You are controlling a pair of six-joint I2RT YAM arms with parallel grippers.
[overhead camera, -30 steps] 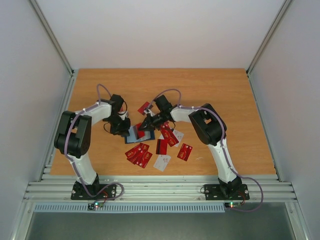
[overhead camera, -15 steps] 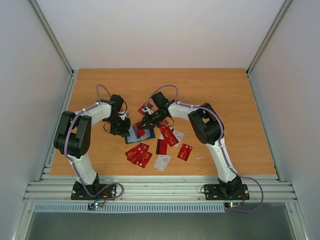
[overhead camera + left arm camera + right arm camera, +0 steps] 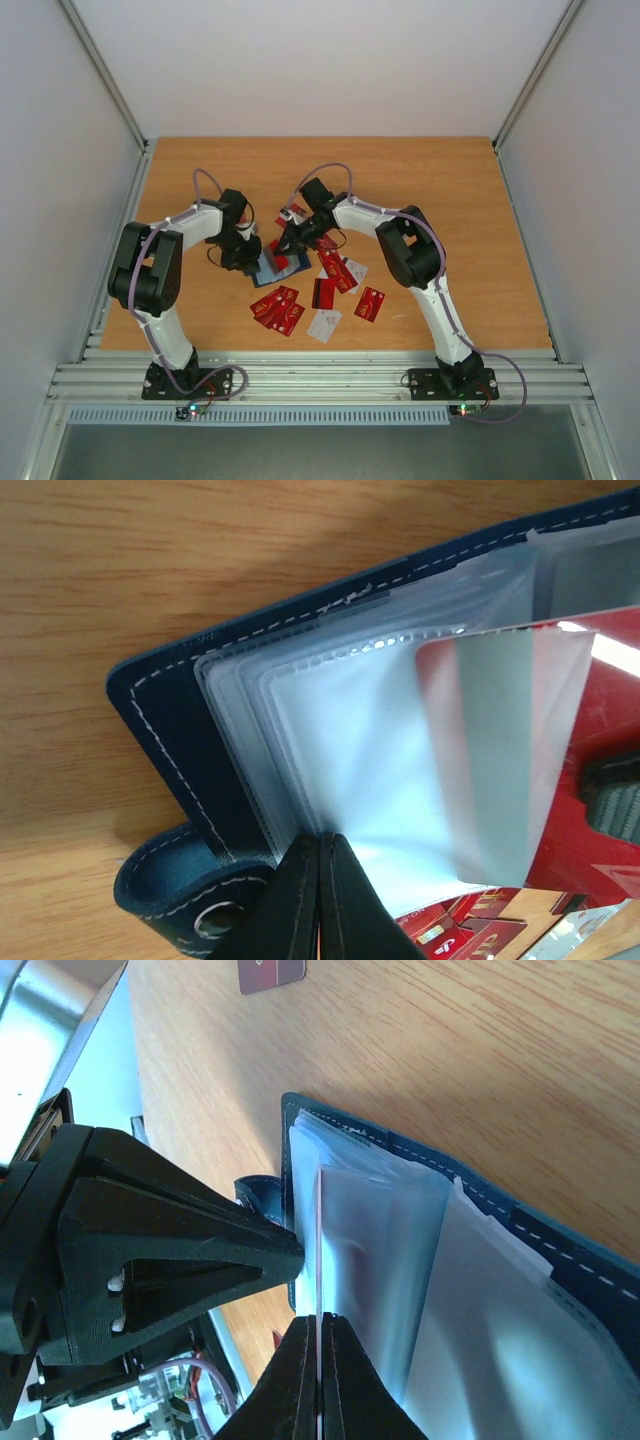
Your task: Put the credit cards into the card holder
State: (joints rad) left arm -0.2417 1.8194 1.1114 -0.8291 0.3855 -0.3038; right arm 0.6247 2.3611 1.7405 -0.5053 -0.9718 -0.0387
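At left, the left gripper, jaws pinched shut on a clear sleeve of the open card holder, which lies mid-table. The right gripper, jaws closed on a red card (partly sleeved). Loose credit cards lie near, toward the arm bases.

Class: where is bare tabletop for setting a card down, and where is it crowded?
Bare: the table along the back wall, and right of the right arm. Crowded: the middle, where left claw and right claw meet at the card holder, credit cards scattered nearer.
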